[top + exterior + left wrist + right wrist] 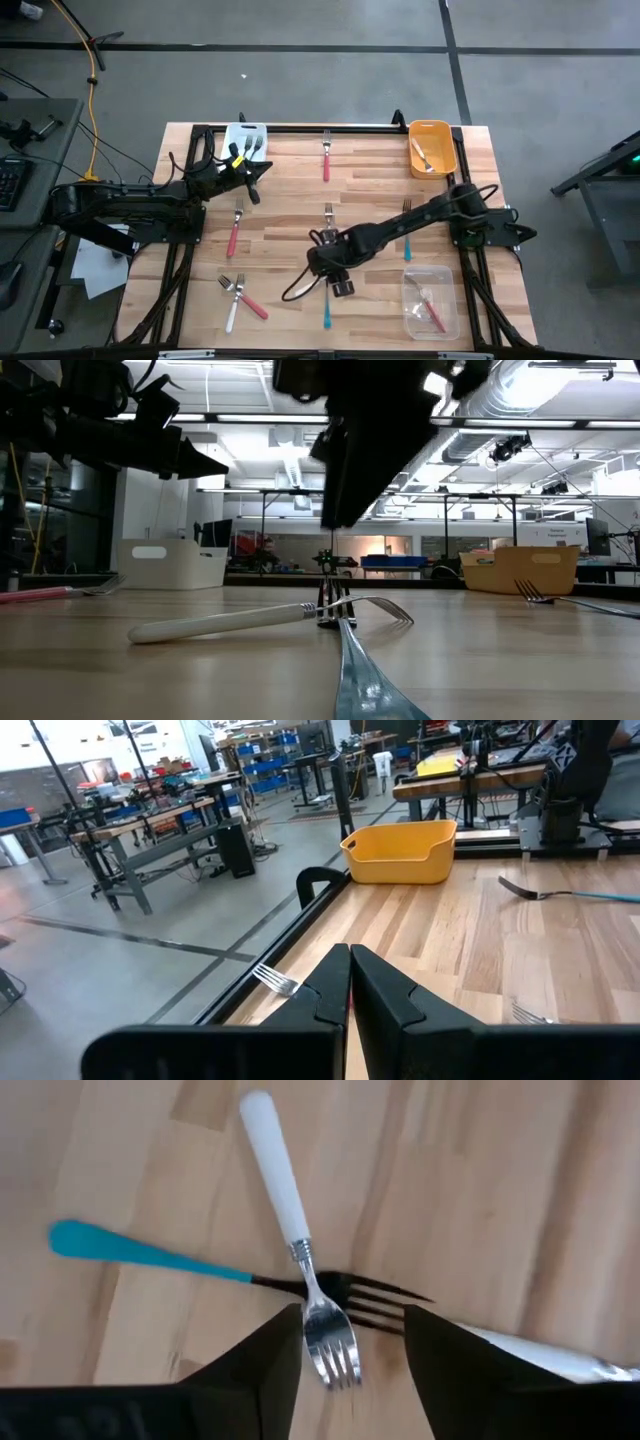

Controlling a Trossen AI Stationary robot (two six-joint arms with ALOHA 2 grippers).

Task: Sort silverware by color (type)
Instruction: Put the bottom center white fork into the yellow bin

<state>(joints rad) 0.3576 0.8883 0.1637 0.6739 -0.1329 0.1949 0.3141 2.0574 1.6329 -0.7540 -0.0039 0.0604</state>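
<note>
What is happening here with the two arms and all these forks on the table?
The robot is sorting forks by handle colour into bins. The right tool is open and hovers over a white fork lying crossed over a teal fork near the table's middle front. The left tool is shut and waits beside the white bin. More forks lie loose on the table; the orange bin and clear bin already hold some.
</note>
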